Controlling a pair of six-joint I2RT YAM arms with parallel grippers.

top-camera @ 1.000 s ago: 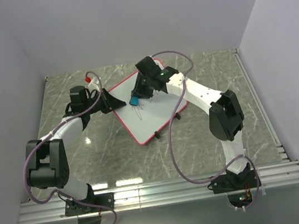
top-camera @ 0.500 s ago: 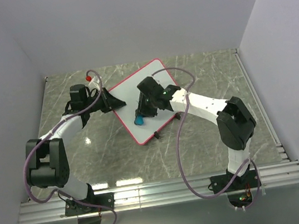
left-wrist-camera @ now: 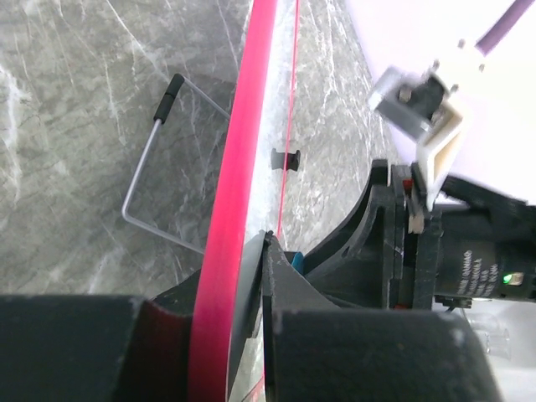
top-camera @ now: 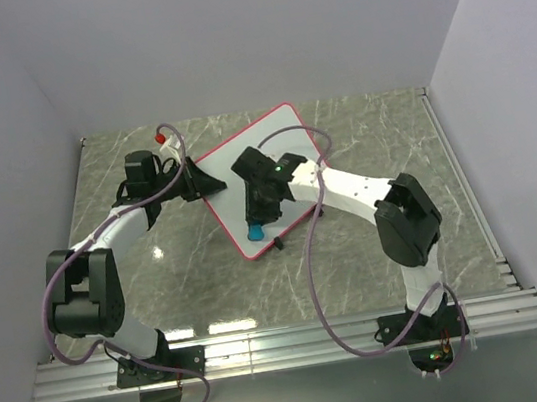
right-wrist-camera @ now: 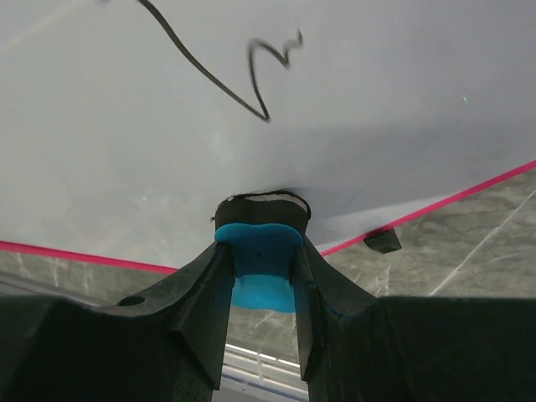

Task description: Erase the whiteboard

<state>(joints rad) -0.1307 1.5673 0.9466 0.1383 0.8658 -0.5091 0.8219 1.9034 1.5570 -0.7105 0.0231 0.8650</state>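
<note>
Left fingers point(left-wrist-camera: 335, 352) clamped the whiteboard point(top-camera: 225, 192) at its left rim; right fingers point(right-wrist-camera: 197, 301) gripped a blue eraser point(right-wrist-camera: 260, 268) pressed onto the whiteboard's nearest corner.

Eraser point(right-wrist-camera: 261, 289) partly hidden inside right pincer point(right-wrist-camera: 260, 251).

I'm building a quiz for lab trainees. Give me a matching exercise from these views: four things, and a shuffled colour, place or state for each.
1. whiteboard
2. eraser
3. left gripper
4. scribble

A. shut on the pink rim
B. blue, pinched in the right gripper
C. black, on the white surface
D. white with a pink rim

Pairs: 1-D, 2-B, 3-A, 4-C
</note>
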